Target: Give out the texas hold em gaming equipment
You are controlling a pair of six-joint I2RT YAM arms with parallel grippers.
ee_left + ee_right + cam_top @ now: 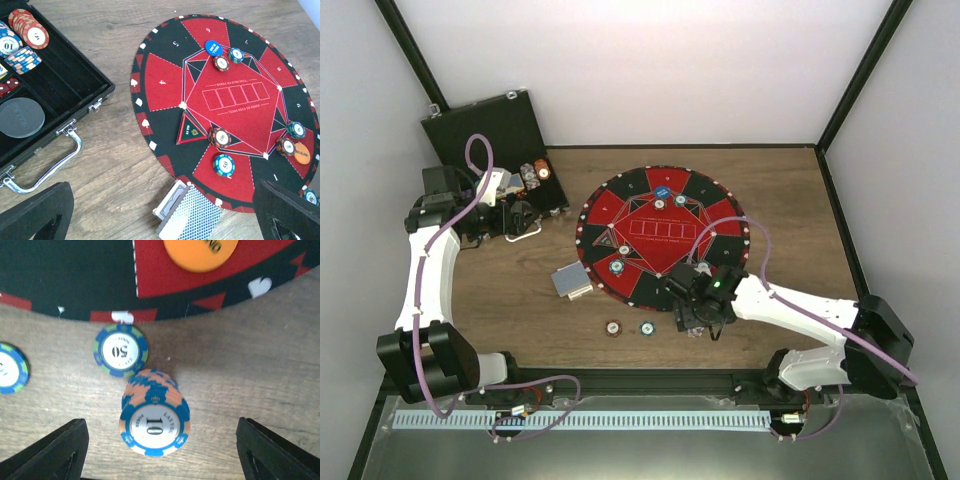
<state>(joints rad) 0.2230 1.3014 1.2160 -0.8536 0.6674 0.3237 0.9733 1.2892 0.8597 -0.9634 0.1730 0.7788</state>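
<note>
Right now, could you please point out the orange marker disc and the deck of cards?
orange marker disc [200, 252], right wrist view, on its visible face.
deck of cards [192, 217], left wrist view, back of top card.

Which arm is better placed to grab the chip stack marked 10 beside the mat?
Right: the right gripper, open, hangs over the chip stack; the left gripper is off by the black case.

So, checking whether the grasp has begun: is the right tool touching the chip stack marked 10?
Apart. The right wrist view shows wooden tabletop between each finger of the right tool and the chip stack marked 10.
</note>
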